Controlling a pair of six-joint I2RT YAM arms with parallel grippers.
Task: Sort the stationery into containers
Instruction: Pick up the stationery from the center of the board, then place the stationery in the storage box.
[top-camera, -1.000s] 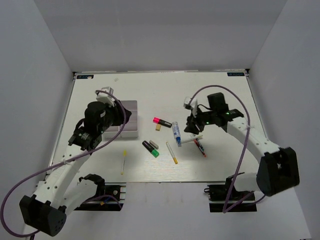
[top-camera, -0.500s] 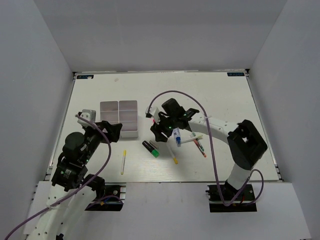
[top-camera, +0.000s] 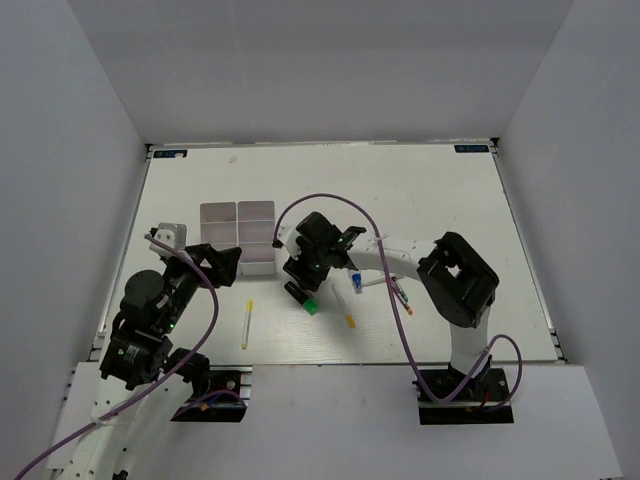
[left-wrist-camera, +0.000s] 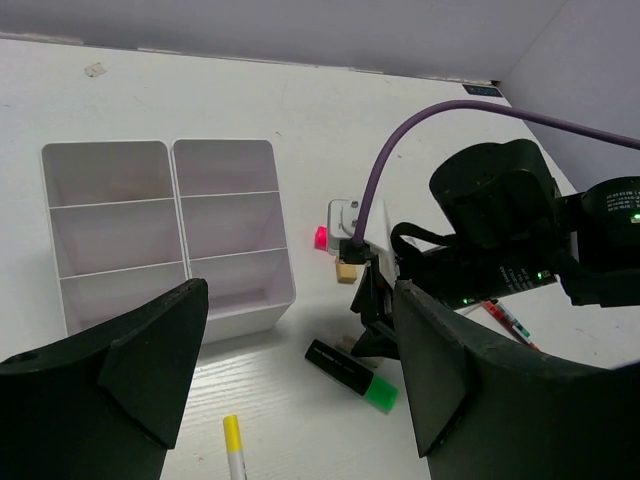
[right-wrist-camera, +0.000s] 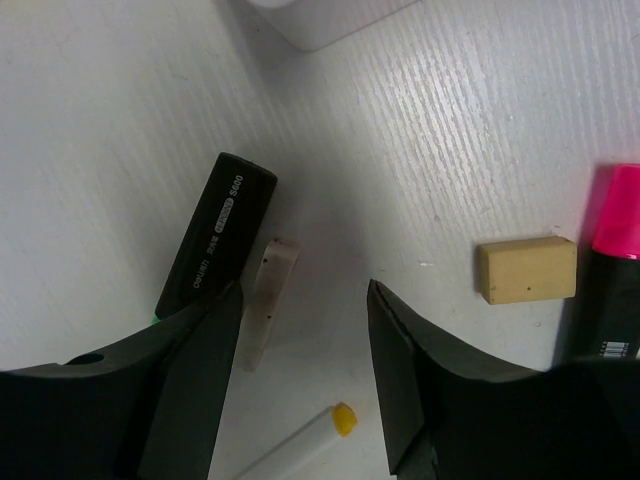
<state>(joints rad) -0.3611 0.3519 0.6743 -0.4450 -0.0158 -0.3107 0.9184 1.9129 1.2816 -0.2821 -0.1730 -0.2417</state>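
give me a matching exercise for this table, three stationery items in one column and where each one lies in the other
Items:
1. beige eraser
2. leftmost yellow pen
3. green-ended highlighter

Places:
a. alone, on the near side of the containers
b. beside a thin whitish eraser
c. next to the pink highlighter, by its tip

Pairs: 1-c, 2-a, 3-b

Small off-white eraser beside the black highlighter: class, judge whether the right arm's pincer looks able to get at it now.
Probably yes: the right pincer hangs open over the small off-white eraser, which lies uncovered, though the black highlighter close alongside may crowd one finger.
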